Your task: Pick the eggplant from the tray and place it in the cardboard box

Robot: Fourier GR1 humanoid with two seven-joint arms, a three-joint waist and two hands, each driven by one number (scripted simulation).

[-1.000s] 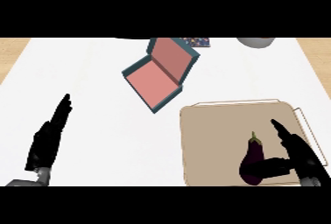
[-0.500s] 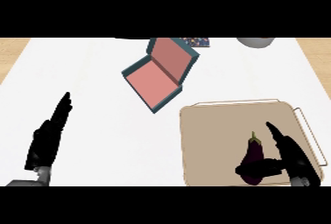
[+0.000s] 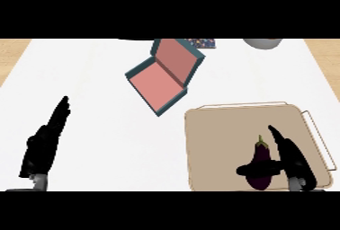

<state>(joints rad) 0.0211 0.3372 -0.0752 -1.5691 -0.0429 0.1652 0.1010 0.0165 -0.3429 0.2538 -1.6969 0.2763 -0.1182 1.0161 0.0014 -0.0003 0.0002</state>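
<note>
Open cardboard box (image 3: 163, 76) sits beyond the tray (image 3: 219, 130), path clear. My right hand (image 3: 289, 159) touches the eggplant (image 3: 260, 164), thumb hooked across; left hand (image 3: 45, 143) rests, fingers straight.

Eggplant (image 3: 259, 162): lies on the tray (image 3: 219, 134), stem pointing away.
Right hand (image 3: 289, 159): thumb across the eggplant, fingers straight beside it.
Cardboard box (image 3: 166, 74): open, on the tabletop (image 3: 93, 81).
Left hand (image 3: 46, 143): open, resting at left.

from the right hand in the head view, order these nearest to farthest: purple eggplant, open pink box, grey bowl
1. Purple eggplant, on the beige tray, touching the right hand.
2. Open pink box with teal edges, up and to the left.
3. Grey bowl, at the counter's far edge.
</note>
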